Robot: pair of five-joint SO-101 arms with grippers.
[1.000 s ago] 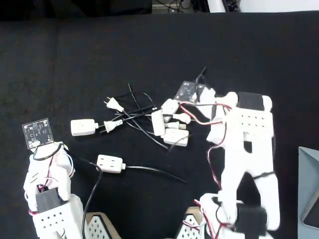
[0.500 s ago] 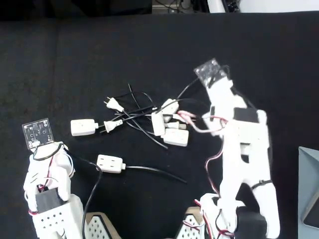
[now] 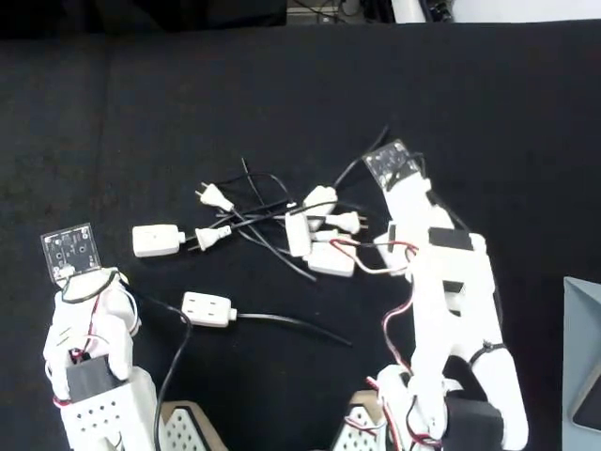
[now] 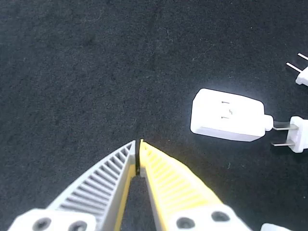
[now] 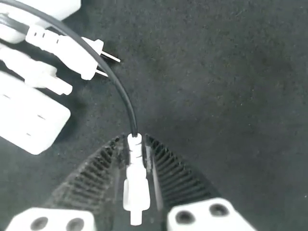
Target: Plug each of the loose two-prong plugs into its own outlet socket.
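White plug (image 5: 133,185) clamped between right gripper (image 5: 134,140) fingers, black cord (image 5: 117,82) running out past fingertips. Ahead of tips, off to one side: loose two-prong plug (image 5: 62,44), outlet block (image 5: 29,118). Left gripper (image 4: 138,144) fingers pressed together, holding nothing, over black table (image 4: 72,62). Outlet socket (image 4: 228,115) ahead of it, second plug (image 4: 294,137) with prongs at socket's end, not inserted.

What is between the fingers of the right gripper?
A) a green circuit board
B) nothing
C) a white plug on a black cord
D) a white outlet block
C: in the right wrist view the right gripper is shut on the white plug, and its black cord runs out past the fingertips.
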